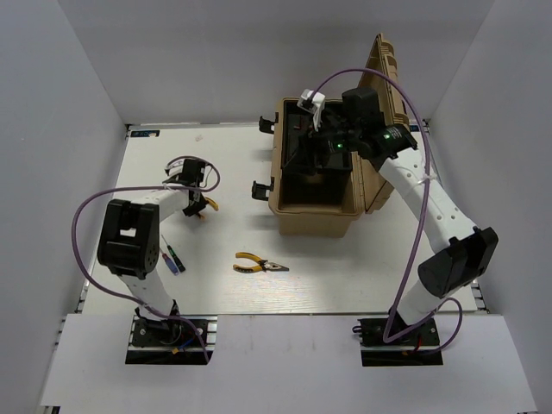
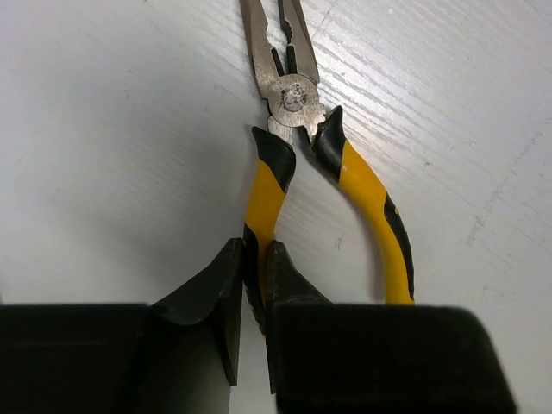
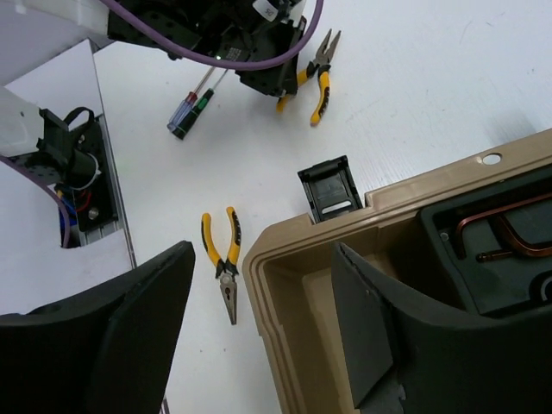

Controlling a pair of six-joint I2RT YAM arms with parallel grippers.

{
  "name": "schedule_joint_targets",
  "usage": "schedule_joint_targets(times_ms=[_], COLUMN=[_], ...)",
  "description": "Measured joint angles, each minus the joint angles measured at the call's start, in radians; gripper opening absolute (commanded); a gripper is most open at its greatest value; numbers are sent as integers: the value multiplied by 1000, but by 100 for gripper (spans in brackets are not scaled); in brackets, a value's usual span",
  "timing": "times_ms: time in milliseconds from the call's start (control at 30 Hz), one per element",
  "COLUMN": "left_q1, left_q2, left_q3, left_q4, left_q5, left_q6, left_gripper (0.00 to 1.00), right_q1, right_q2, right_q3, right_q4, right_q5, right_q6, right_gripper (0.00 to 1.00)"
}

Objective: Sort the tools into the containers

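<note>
One right claw (image 3: 263, 250) wide over toolbox rim (image 3: 388, 203)

The toolbox (image 1: 315, 222) stands back right on the table (image 1: 345, 280), one pliers (image 1: 259, 264) before it leftward, the screwdrivers (image 1: 173, 257) farther left, the other pliers (image 2: 263, 203) behind those.

Your white table (image 1: 345, 276) carries the open tan toolbox (image 1: 315, 220) toward its far right, standing flat with its lid tipped back. You see yellow-handled pliers (image 1: 259, 265) lying near the front centre, well apart from the box. A second pair of pliers (image 1: 207, 205) lies at the left, and two thin screwdrivers (image 1: 172, 256), blue- and green-handled, lie side by side nearer the front left
</note>
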Motion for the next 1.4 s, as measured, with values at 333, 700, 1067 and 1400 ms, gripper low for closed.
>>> schedule_joint_targets(times_ms=[333,700,1067,1400], left_q1=[-9,-37,-97,-169], left_q2=[-366,-429,-320,-39], left_q3=[-13,32,129,391], left_q4=[91,325,401,386], left_q5=[121,865,1350,1493], left_q6=[173,453,555,592], left_gripper=[0,0,0,0], right_q1=[-1,-4,-4,-6], right_q2=[-74,-117,-127,-137], right_q3=[-17,-51,20,87], right_q4=[-40,-32,-32,-60], right_q5=[72,299,320,257], right_q6=[-67,-82,-74,-63], right_gripper=[0,0,0,0])
